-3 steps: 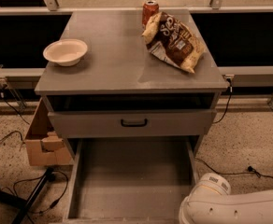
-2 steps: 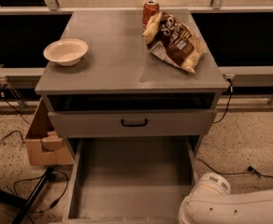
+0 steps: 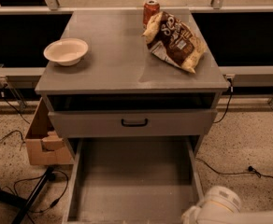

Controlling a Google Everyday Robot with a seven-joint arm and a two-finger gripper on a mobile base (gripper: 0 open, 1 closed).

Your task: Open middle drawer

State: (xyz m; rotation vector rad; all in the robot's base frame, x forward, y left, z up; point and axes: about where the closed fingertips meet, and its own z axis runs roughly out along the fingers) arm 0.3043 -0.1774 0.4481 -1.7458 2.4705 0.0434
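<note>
Showing middle drawer (image 3: 132, 185) pulled far out under the bench (image 3: 122, 64) front edge, opening nearly finished, leaving a little further to pull. Showing only arm (image 3: 218, 208) past front-right corner; hiding pincer off-frame, width impossible to tell.

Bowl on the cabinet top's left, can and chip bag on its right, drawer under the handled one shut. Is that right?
Not quite: the camera view shows the middle drawer pulled far out, not shut. The bowl is left, the can and chip bag right, as stated. The claw is out of view; only a white arm part shows bottom right.
</note>
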